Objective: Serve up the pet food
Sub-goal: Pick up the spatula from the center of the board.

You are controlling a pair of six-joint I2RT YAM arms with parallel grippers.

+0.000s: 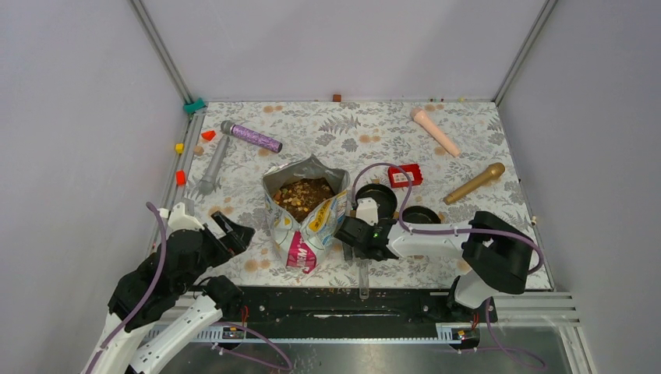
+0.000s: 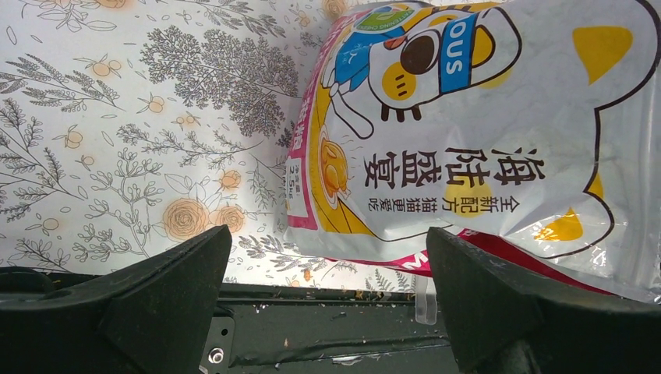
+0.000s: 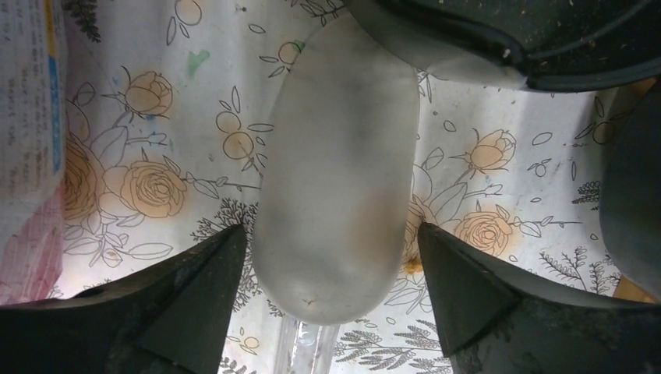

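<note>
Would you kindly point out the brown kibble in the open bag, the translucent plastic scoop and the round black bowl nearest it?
Brown kibble (image 1: 302,195): top view, pile's middle.
Translucent plastic scoop (image 3: 335,195): right wrist view, its hollow.
Round black bowl (image 1: 382,195): top view, its floor.

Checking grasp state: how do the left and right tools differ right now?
Left tool has nothing between its jaws, facing the yellow-white-pink cat-printed bag; right tool straddles a translucent plastic scoop. Left tool is on the bag's left, right tool on its right. Both are open.
</note>
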